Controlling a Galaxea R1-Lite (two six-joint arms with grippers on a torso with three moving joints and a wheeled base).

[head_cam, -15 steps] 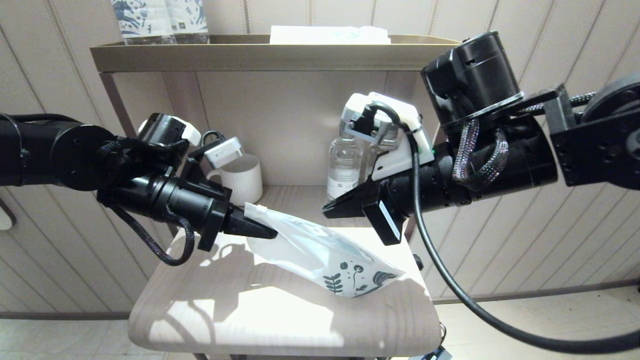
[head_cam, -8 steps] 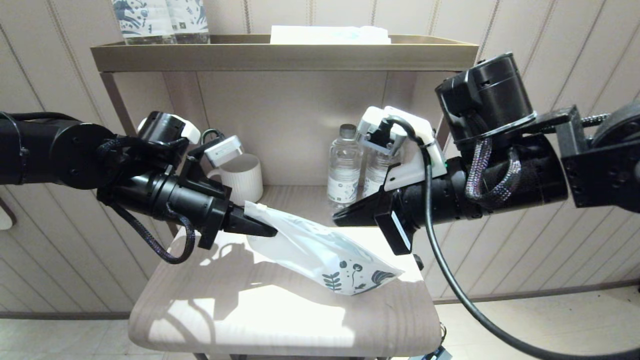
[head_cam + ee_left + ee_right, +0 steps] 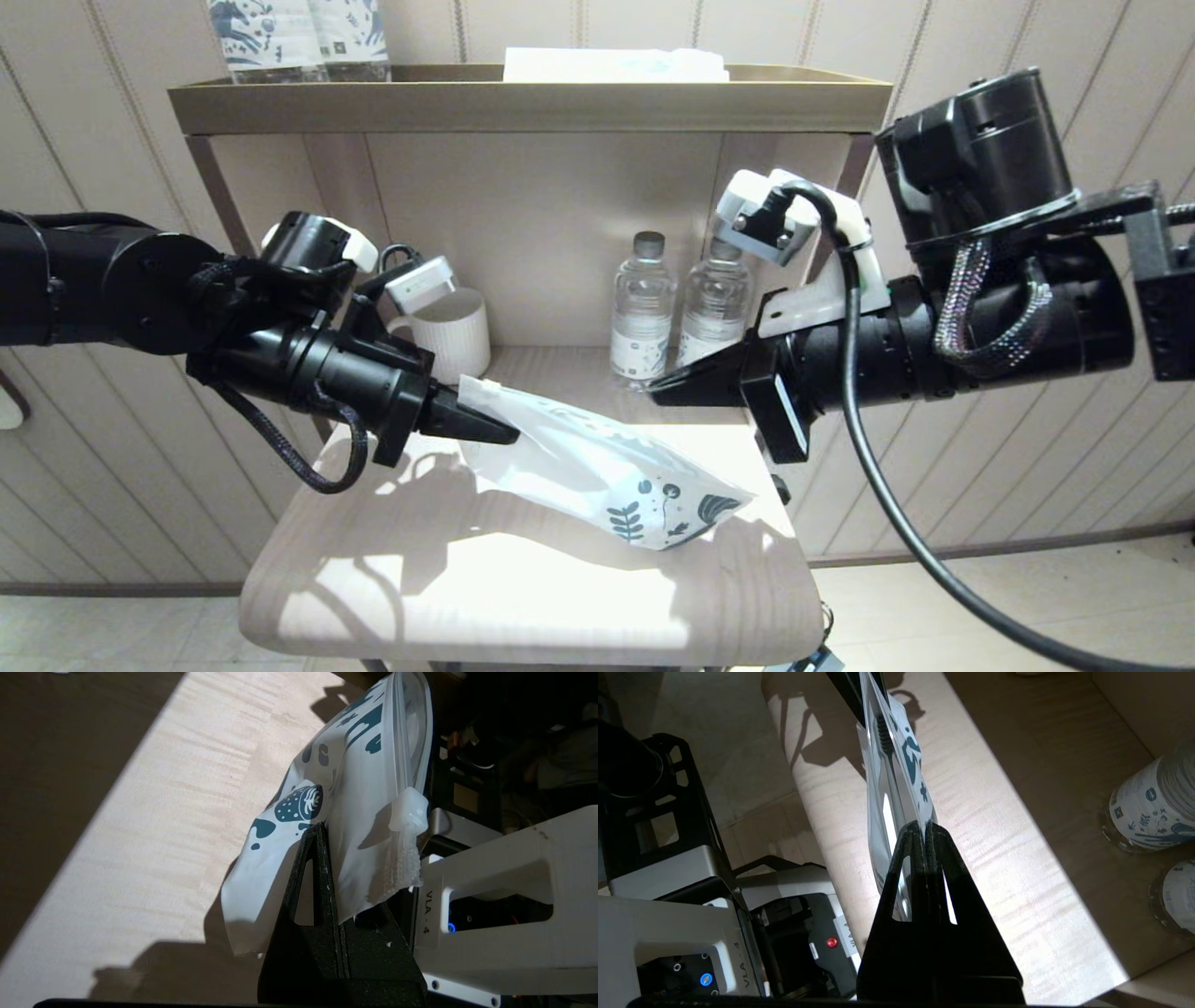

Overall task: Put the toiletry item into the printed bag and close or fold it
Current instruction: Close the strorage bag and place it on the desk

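Jaws of the left gripper (image 3: 504, 432) are clenched on the plain top corner of the flat white crinkly printed bag w/ teal leaf print (image 3: 597, 462), which hangs tilted, printed end low toward 4 o'clock and touching the pale wood shelf top (image 3: 448, 579). Jaws of the right gripper (image 3: 656, 393) are pressed together w/ nothing between them, hovering above the bag at approx 2 o'clock from it, apart from it in the head view. In the right wrist view the slim pale grey toothbrush w/ dark bristle head (image 3: 883, 735) shows thru the bag's clear side, inside it; in the head view two clear water bottles (image 3: 642, 308) stand behind at 12 o'clock, a white ribbed mug (image 3: 457, 331) at 10.
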